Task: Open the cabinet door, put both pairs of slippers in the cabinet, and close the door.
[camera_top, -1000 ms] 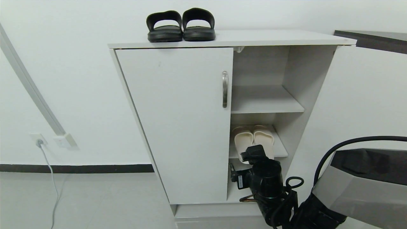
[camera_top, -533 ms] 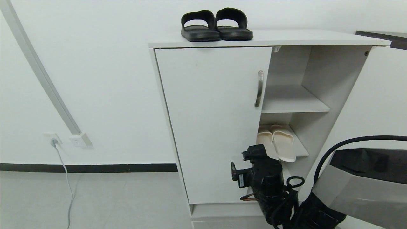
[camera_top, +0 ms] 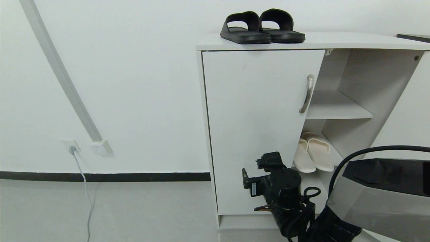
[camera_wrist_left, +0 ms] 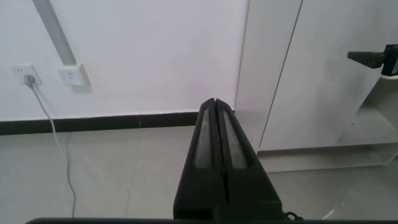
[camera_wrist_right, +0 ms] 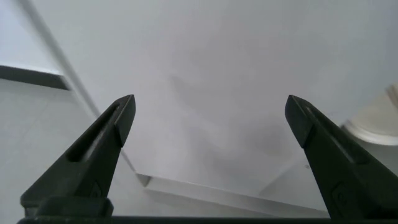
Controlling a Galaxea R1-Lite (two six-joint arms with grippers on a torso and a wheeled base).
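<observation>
Both grippers sit nearest you, and neither holds anything. The right gripper (camera_wrist_right: 209, 107) has its jaws spread wide, facing the white panel of the closed left door (camera_top: 258, 134). Its arm shows low and right of centre in the head view. The left gripper (camera_wrist_left: 214, 109) has its fingers pressed together, pointing toward the wall beside the cabinet (camera_top: 369, 40).

Since a second ago the whole head view has swung. The cabinet now stands in the right half of the frame rather than the middle. That is your camera turning, not the furniture, and both pairs of slippers lie as before.

The cream slippers (camera_top: 312, 153) rest side by side on the lower shelf in the open right compartment. The open right door (camera_top: 411, 114) is at the frame's right edge. The black slippers (camera_top: 262, 26) sit on the cabinet top, upper right of centre.

Farther back on the left are the white wall (camera_top: 141, 84), its dark skirting strip (camera_top: 100, 176), a slanting conduit (camera_top: 60, 70) and a socket (camera_top: 71, 147) with a cable (camera_top: 86, 195) trailing down.
</observation>
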